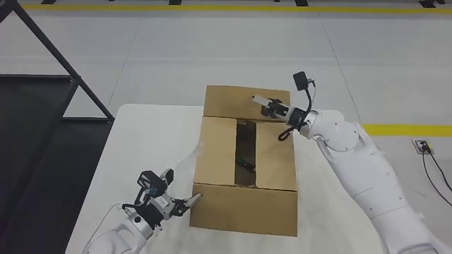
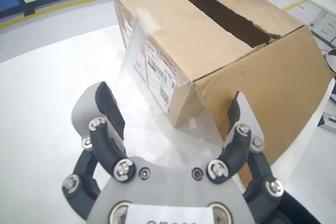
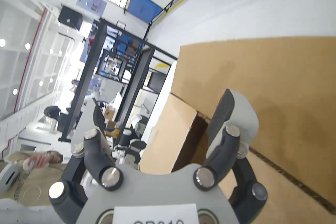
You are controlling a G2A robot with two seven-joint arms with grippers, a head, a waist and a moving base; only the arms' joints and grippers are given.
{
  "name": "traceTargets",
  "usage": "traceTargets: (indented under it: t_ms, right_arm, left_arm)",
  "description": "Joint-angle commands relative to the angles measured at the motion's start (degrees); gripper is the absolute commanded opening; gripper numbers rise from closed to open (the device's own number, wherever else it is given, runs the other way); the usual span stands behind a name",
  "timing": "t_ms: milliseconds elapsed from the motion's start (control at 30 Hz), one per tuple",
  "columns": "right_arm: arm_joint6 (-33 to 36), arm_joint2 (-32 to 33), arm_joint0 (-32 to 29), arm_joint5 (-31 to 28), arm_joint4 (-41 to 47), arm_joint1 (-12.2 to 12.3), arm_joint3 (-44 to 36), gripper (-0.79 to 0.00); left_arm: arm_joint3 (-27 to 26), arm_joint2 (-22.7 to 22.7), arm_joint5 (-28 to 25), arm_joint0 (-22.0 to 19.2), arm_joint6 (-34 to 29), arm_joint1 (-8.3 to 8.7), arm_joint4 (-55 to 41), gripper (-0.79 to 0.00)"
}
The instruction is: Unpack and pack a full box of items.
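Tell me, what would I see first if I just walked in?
A big cardboard box sits in the middle of the white table, its top flaps parted over a dark gap. The right claw, open, hovers at the box's far flap. The left claw, open, sits by the near corner, beside a loose strip of clear tape.

1 cardboard box (image 1: 219, 152) (w/ 4 flaps), 1 white table (image 1: 134, 155), 1 tape strip (image 2: 136, 51), 1 left gripper (image 2: 170, 91), 1 right gripper (image 3: 159, 97)
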Motion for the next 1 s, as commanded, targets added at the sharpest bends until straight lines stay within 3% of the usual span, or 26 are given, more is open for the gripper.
traceTargets:
  t_ms: [0,267,433,733,967]
  right_arm:
    - [3.6,-1.0,0.3,0.5,-0.9,-0.1,-0.6,0.0]
    - [9.7,-7.1,3.0,4.5,-3.3,-2.3,0.0,0.0]
    - [9.9,-7.4,3.4,5.1,-3.6,-2.5,0.5,0.0]
    - [8.3,-8.4,2.1,8.1,-4.4,-2.9,0.3,0.0]
    - [11.5,-9.1,2.8,7.8,2.6,-4.6,4.8,0.0]
  left_arm:
    - [0.0,-1.1,0.5,0.2,0.6,0.09,-0.7,0.0]
    - [-0.4,-6.2,1.2,1.3,1.2,0.48,-4.6,0.0]
    - [-0.5,-9.1,1.7,1.9,1.3,0.74,-5.6,0.0]
    - [-0.5,-9.1,1.7,1.9,1.3,0.74,-5.6,0.0]
    - [-0.6,-8.9,1.7,2.2,1.5,0.73,-6.0,0.0]
